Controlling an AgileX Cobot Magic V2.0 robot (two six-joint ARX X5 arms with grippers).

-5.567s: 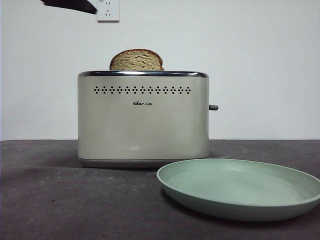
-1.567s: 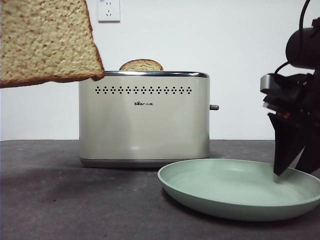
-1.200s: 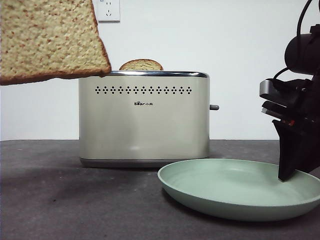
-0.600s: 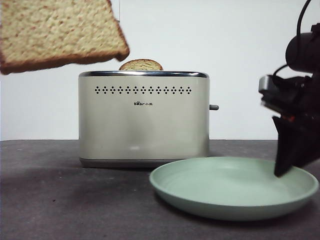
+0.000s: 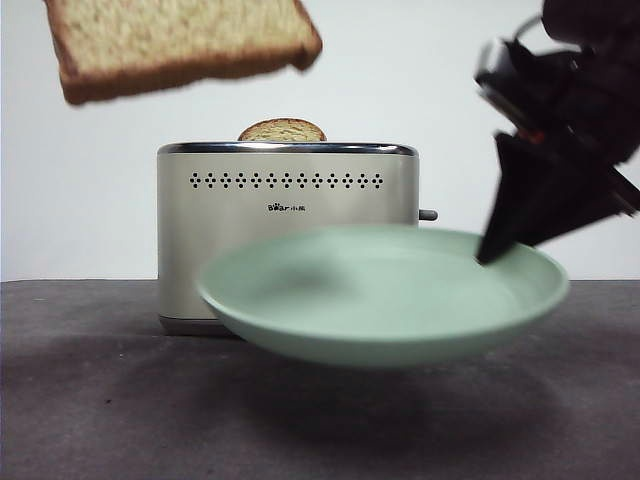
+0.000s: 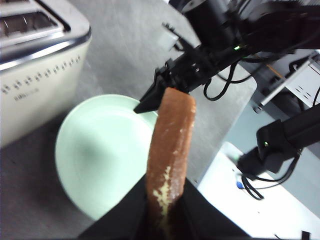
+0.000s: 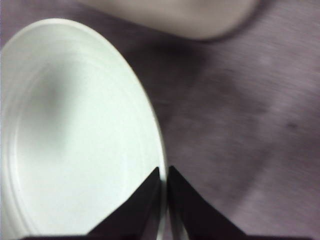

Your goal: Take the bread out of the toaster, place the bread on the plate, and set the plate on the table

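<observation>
The bread hangs high at the upper left, tilted steeply; my left gripper is shut on its upper edge, the slice seen edge-on. In the air in front of the toaster hangs the mint plate, clear of the table and blurred. My right gripper is shut on the plate's right rim; the right wrist view shows its jaws pinching that rim. From the left wrist view the plate lies below the bread, beside the toaster.
A second slice shows only its domed top in the toaster's slot. The toaster's grey lever sticks out on the right. The right arm reaches in across the table. A white wall stands behind.
The right gripper has lifted the plate off the table and carried it left and up. The bread has moved right and up, above the plate's left side.
</observation>
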